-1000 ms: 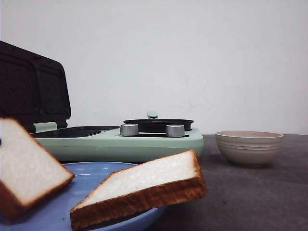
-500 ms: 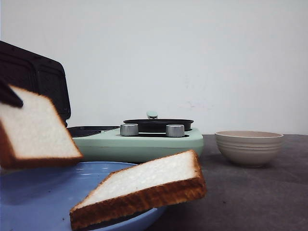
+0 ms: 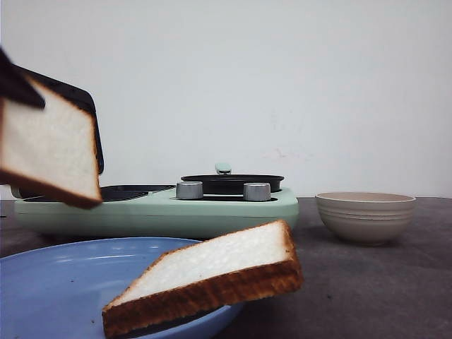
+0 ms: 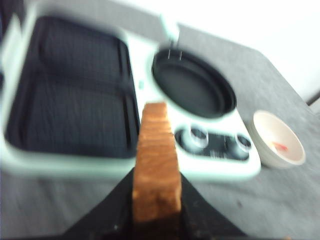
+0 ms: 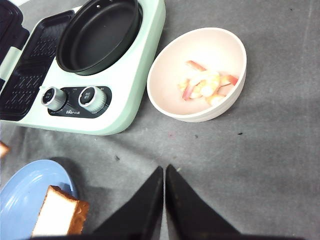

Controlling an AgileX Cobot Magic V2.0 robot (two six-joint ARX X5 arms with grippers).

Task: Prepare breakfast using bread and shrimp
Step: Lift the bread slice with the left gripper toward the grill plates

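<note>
One slice of bread (image 3: pixel 49 152) hangs in the air at the far left, above the blue plate (image 3: pixel 63 282). My left gripper (image 4: pixel 156 175) is shut on it, its brown crust (image 4: pixel 156 150) edge-on between the black fingers. It hangs near the appliance's dark grill plates (image 4: pixel 70 100). The second slice (image 3: pixel 212 272) leans on the plate's rim and also shows as a bread corner (image 5: pixel 57 217) in the right wrist view. Orange-red shrimp (image 5: pixel 207 85) lie in the beige bowl (image 5: pixel 200 75). My right gripper (image 5: pixel 164 172) is shut and empty over the grey table.
A mint-green breakfast maker (image 3: pixel 212 208) stands at the back with its lid (image 3: pixel 78 120) raised, a round black pan (image 5: pixel 97 32) and two silver knobs (image 5: pixel 92 97). The bowl (image 3: pixel 365 215) sits to its right on the grey table.
My left gripper has lifted its bread slice up off the plate, from low at the left to level with the raised lid. The other slice and the bowl have not moved.
</note>
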